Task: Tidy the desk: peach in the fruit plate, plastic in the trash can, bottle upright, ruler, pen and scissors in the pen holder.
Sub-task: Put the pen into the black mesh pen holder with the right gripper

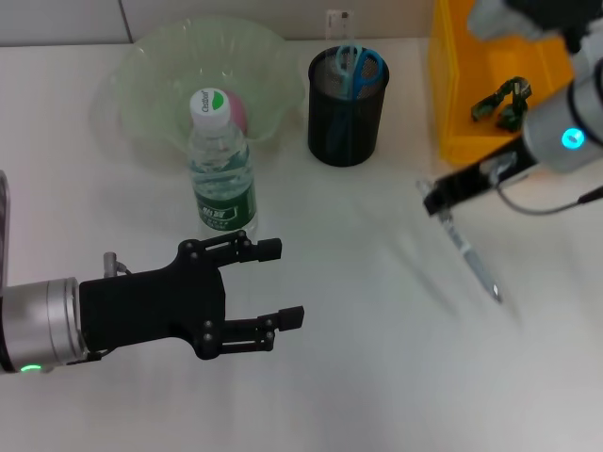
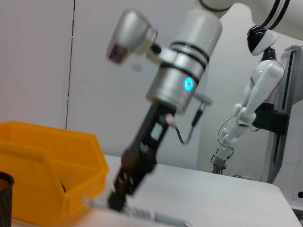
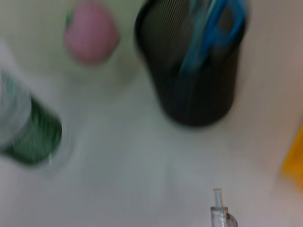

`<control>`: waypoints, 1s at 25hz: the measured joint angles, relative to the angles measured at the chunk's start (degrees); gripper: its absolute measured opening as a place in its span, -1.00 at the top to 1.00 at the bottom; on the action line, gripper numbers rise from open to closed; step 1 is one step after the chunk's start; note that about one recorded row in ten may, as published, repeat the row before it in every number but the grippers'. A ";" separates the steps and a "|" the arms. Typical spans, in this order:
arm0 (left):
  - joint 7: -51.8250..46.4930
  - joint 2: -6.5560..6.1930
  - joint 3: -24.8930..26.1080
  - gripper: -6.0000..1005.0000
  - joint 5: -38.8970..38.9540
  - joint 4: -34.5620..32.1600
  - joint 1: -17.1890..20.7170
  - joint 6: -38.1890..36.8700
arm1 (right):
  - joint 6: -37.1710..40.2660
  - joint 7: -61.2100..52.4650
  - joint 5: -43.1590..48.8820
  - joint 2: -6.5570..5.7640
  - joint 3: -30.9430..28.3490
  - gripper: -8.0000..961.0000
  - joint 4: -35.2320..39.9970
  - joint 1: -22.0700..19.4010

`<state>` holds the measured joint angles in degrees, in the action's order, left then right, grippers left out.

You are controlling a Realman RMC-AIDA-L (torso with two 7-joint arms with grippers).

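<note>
The right gripper (image 1: 439,201) clenches the top of the pen (image 1: 468,253), whose tip slants toward five o'clock on the table (image 1: 358,282); the left gripper (image 1: 280,282), released, hovers at six o'clock of the upright bottle (image 1: 221,165); scissors (image 1: 358,68) stand in the holder (image 1: 347,108); the peach (image 1: 238,114) lies in the plate (image 1: 160,85).

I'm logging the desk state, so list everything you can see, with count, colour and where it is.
Water bottle: one, clear with green label and white-green cap, upright in front of the fruit plate.
Fruit plate: one, pale green, far left of the table.
Peach: one, pink, in the fruit plate.
Pen holder: one, black mesh, centre back.
Scissors: one, blue handles, in the pen holder.
Ruler: one, clear, in the pen holder.
Bin: one, yellow, back right.
Pen: one, clear-grey, tilted, upper end in the right gripper.
Left gripper: black, open, near left.
Right gripper: black, gripping the pen.
</note>
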<state>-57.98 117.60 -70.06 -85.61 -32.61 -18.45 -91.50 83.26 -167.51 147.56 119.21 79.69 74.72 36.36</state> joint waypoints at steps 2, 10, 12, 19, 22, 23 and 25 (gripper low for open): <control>0.01 0.04 0.01 -0.59 0.04 0.00 0.00 0.00 | -0.19 0.88 -0.61 -0.02 -2.58 0.61 4.30 -1.36; 0.05 0.08 0.19 -0.59 0.23 -0.07 -0.01 0.00 | -14.33 17.02 -19.34 0.28 -10.65 0.61 12.56 -7.36; 0.06 0.13 0.32 -0.59 0.35 -0.08 -0.01 0.00 | -21.11 26.33 -28.22 0.21 -10.47 0.61 10.23 -9.11; 0.28 0.46 1.52 -0.59 0.24 0.21 -0.01 0.05 | -29.62 72.64 -69.08 0.22 -10.14 0.61 -12.40 -9.20; 0.61 0.54 2.07 -0.59 0.25 0.50 0.00 0.19 | -27.75 94.78 -84.53 0.34 -8.75 0.61 -23.40 -8.03; 0.59 0.58 2.27 -0.59 0.21 0.50 0.03 0.24 | -26.44 107.05 -92.01 0.38 -6.47 0.61 -29.70 -7.12; 0.37 0.61 2.49 -0.59 0.17 0.51 0.16 0.27 | -25.75 112.02 -95.27 0.39 -5.24 0.61 -32.36 -6.67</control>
<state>-57.61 118.21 -67.57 -85.44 -32.10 -18.29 -91.23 57.51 -55.49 52.29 119.59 74.46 42.36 29.69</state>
